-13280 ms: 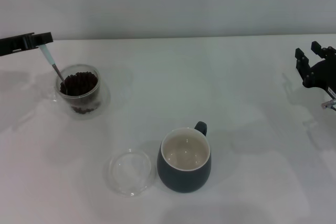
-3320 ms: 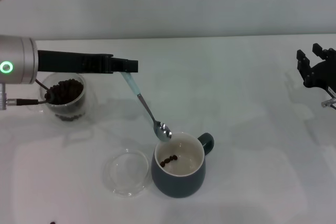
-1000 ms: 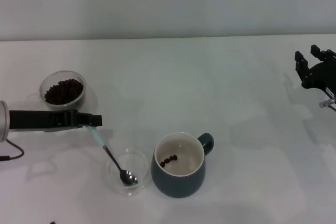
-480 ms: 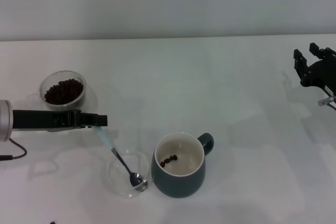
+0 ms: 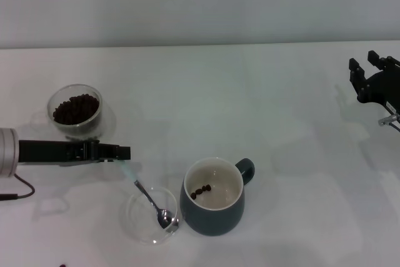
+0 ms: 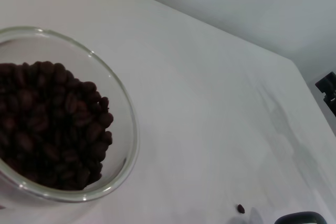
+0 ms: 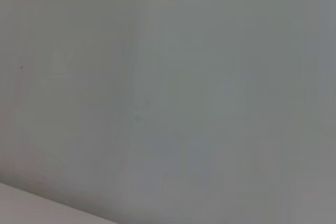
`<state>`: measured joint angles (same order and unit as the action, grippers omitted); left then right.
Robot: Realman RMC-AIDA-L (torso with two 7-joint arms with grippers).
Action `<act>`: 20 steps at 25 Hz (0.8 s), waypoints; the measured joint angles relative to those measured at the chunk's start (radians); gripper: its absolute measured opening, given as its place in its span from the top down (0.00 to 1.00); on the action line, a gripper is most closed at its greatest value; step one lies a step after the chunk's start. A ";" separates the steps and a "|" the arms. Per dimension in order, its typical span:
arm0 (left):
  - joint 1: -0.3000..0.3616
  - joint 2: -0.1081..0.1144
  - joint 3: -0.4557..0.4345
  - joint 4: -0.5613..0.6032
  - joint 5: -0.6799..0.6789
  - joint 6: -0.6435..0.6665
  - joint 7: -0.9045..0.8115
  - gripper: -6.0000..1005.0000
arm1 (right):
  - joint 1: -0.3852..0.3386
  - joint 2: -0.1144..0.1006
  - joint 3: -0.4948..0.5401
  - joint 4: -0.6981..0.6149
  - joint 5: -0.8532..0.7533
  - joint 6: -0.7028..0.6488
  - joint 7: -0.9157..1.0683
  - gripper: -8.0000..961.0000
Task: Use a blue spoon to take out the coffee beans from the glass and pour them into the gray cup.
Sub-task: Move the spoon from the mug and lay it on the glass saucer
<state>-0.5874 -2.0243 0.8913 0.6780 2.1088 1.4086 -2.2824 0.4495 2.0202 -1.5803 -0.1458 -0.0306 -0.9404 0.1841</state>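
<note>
While the left tool [image 5: 120, 152] hangs low over the tabletop [image 5: 281, 123], its state cannot be told; the blue spoon [image 5: 147, 197] slants from its tip, bowl resting in the clear dish [image 5: 137, 224]. Just beside stands the gray cup [image 5: 212, 204], a few coffee beans [image 5: 200, 191] inside. Behind sits the glass [image 5: 76, 109]. The right tool [image 5: 374, 79] idles well apart, fingers spread.

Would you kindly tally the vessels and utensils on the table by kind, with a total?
Mugs: 1, the gray cup
Clear glass cups: 1, the glass of beans
Clear dishes: 1, the dish
Spoons: 1, the spoon, its bowl in the dish
Total: 4
</note>
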 joint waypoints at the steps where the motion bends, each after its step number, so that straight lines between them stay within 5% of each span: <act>1: 0.002 0.000 0.000 0.000 0.000 0.000 0.001 0.69 | 0.000 0.000 -0.001 0.000 0.000 0.000 0.000 0.59; 20: 0.031 0.006 -0.008 -0.007 0.025 -0.017 0.005 0.64 | 0.000 0.002 -0.003 0.000 0.000 0.000 0.000 0.59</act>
<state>-0.5566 -2.0179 0.8835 0.6706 2.1341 1.3914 -2.2774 0.4494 2.0218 -1.5831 -0.1458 -0.0307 -0.9403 0.1841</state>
